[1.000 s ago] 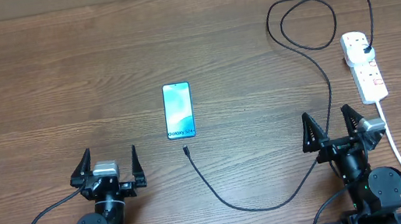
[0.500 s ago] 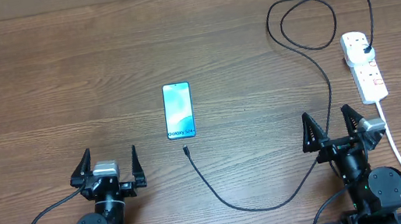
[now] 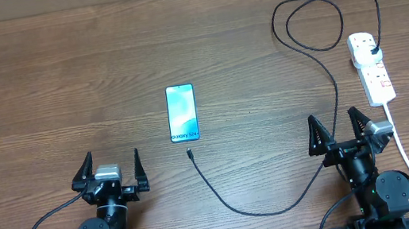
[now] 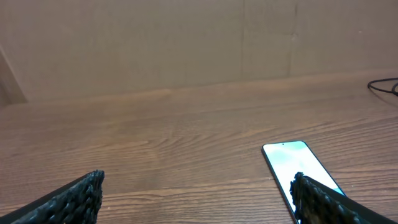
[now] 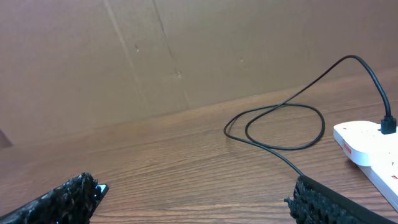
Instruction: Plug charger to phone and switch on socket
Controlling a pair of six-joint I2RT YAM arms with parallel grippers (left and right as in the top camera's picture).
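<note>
Thin black charger [image 3: 335, 92] lies slack, its tip ahead, between left tool [image 3: 111, 156] and right tool [image 3: 332, 116]; both gape wide, empty.

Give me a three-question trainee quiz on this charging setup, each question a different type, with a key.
1. Fill in: the left end effector and right end effector are both ___ and hold nothing.
2. True or false: the charger tip is already plugged into the phone.
3. The charger's black plug sits in: A the socket; B the left end effector; C the phone.
Key: 1 open; 2 false, it lies apart from the phone; 3 A.
</note>
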